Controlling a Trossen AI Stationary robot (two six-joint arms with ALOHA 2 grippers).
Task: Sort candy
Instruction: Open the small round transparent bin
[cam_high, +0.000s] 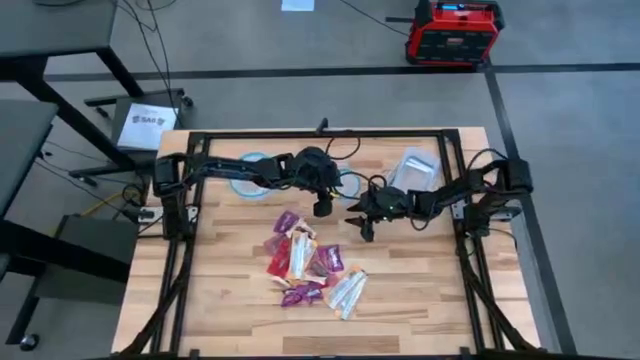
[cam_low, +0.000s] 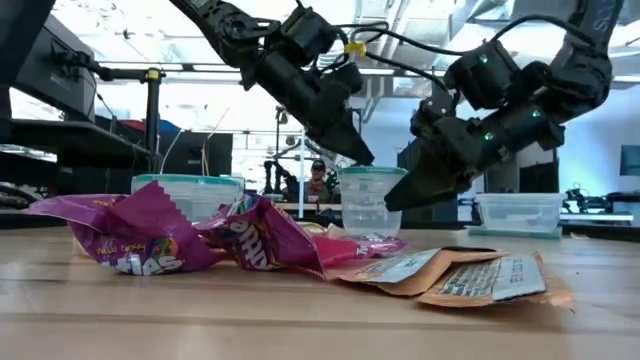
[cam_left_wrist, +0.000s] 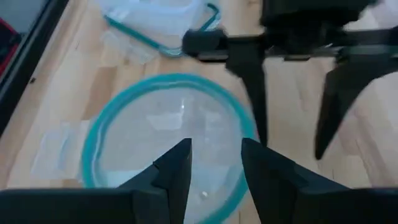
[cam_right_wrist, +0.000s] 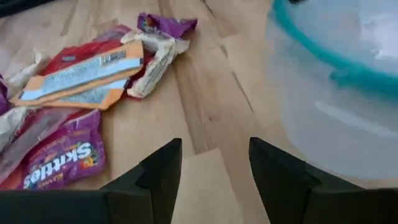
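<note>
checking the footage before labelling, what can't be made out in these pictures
- Candy pile, high view: too small to count pieces or read wrappers.
- Low view: front purple packets hide the candy behind them.
- Round blue-rimmed container, left wrist view: left gripper covers its near rim; no candy shows inside.
- Right wrist view: the container beside the right gripper is cut off by the edge.
- Person, low view: far off, half hidden by containers.

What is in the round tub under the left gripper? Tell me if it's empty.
Empty. The left wrist view looks straight down onto the round tub's closed lid past the open left gripper; the lid is clear and shows no candy.
</note>
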